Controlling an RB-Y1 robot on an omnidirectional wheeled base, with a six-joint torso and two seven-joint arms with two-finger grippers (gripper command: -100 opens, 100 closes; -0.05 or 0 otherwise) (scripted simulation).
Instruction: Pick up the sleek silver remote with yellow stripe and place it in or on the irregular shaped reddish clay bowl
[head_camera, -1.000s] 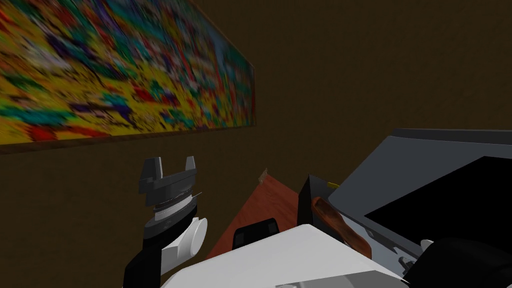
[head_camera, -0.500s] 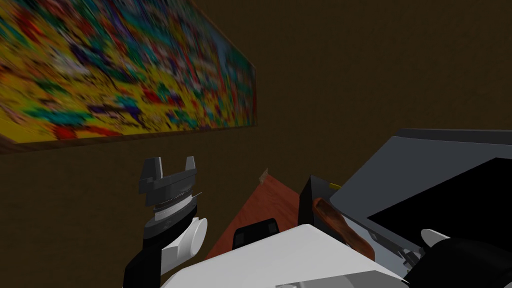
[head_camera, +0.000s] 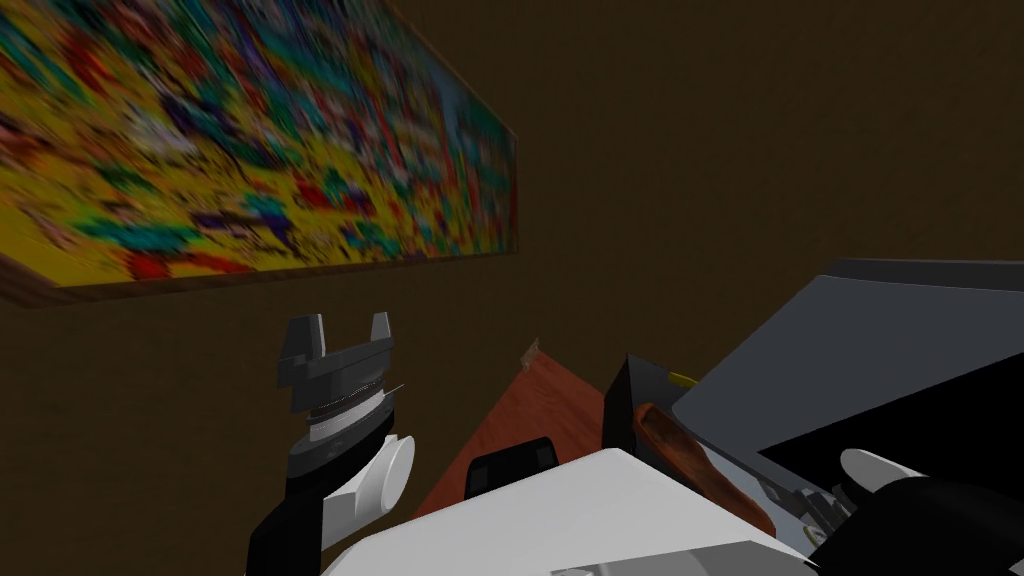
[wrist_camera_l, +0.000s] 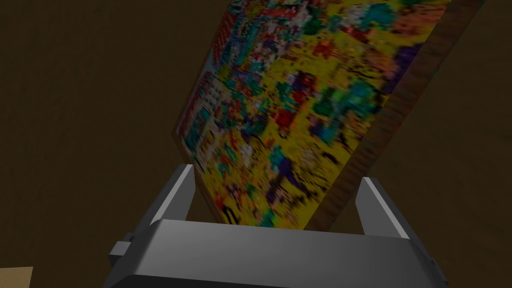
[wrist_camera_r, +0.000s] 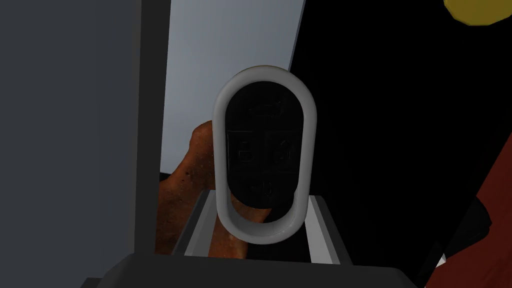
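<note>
The remote (wrist_camera_r: 265, 160), an oval with a silver rim and a dark button face, stands on end between the fingers of my right gripper (wrist_camera_r: 257, 197), which is shut on it. Behind it and close to the fingers lies the reddish-brown bowl (wrist_camera_r: 192, 170). In the head view the remote's pale tip (head_camera: 875, 467) sticks out above my dark right forearm at the lower right, a little to the right of the bowl's rim (head_camera: 700, 465). My left gripper (head_camera: 335, 345) is raised at the left, open and empty, its fingers (wrist_camera_l: 175, 195) spread wide.
A grey television (head_camera: 880, 350) with a black screen leans over the bowl on the reddish table (head_camera: 530, 410). A black box (head_camera: 635, 400) and a small yellow object (head_camera: 682, 380) sit beside it. A grey panel (wrist_camera_r: 75, 125) is close to the right gripper. Dark brown wall behind.
The head view has swung slightly, so the television and painting sit further right. My right arm has lifted a little, and more of the remote's tip shows. The left arm has not moved.
</note>
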